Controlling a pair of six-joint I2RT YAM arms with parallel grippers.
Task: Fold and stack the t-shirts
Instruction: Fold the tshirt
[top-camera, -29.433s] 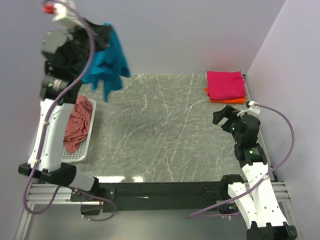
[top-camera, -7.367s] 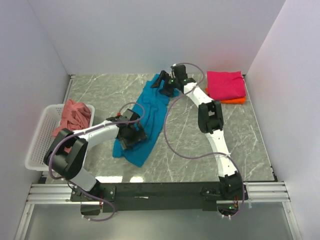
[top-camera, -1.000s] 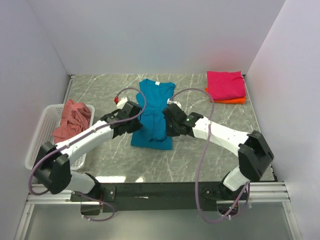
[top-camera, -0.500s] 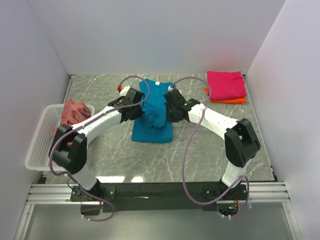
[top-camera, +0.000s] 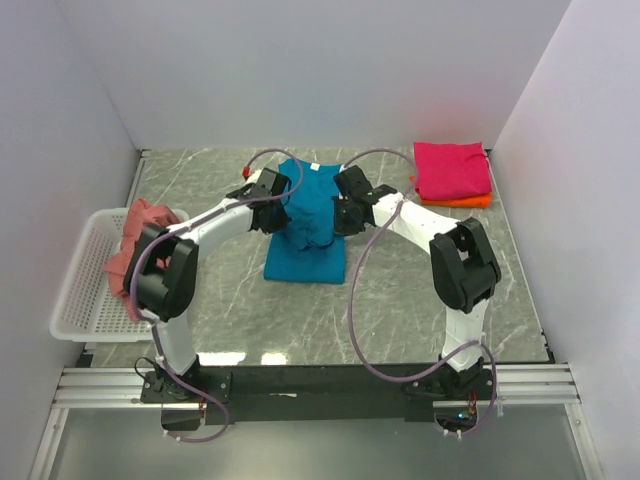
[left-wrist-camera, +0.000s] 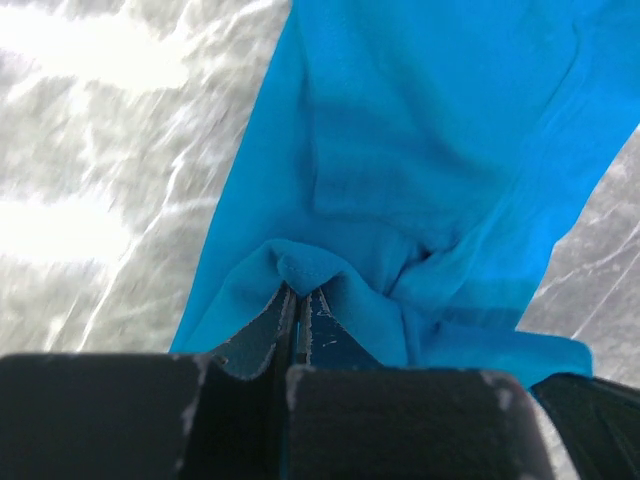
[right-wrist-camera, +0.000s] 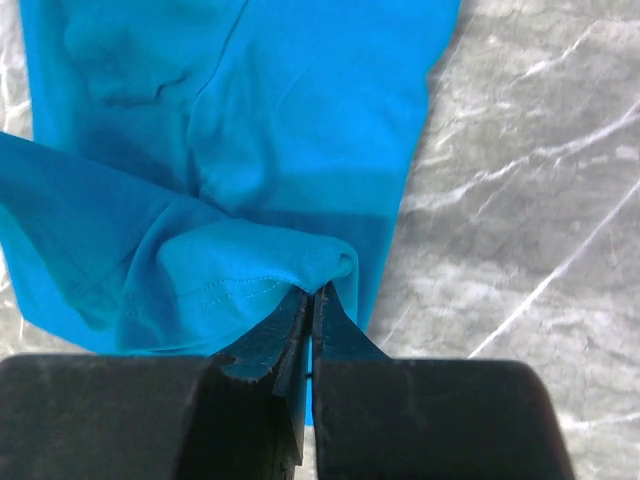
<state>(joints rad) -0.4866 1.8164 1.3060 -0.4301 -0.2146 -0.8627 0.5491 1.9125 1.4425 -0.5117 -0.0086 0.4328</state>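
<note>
The teal-blue t-shirt (top-camera: 305, 255) lies in the middle of the marble table (top-camera: 420, 290), with its collar toward the far wall and its near part flat on the surface. Both arms reach to it, one from each side. The left gripper (left-wrist-camera: 297, 295) has its fingers pressed together on a small fold of the teal cloth at the left side of the shirt. In the left wrist view the cloth bunches up just above the fingertips. The right gripper (right-wrist-camera: 312, 295) pinches the cloth in the same way at the right side, where a stitched hem is visible. Between the two grippers the middle of the shirt is raised and wrinkled.

In the far right corner of the table the magenta t-shirt (top-camera: 452, 168) rests folded on top of the orange t-shirt (top-camera: 455, 202), of which only a narrow strip shows at the near side. At the left edge of the table stands the white mesh basket (top-camera: 75, 295). The salmon-pink t-shirt (top-camera: 150, 215) lies crumpled in it, partly hidden behind the left arm.
</note>
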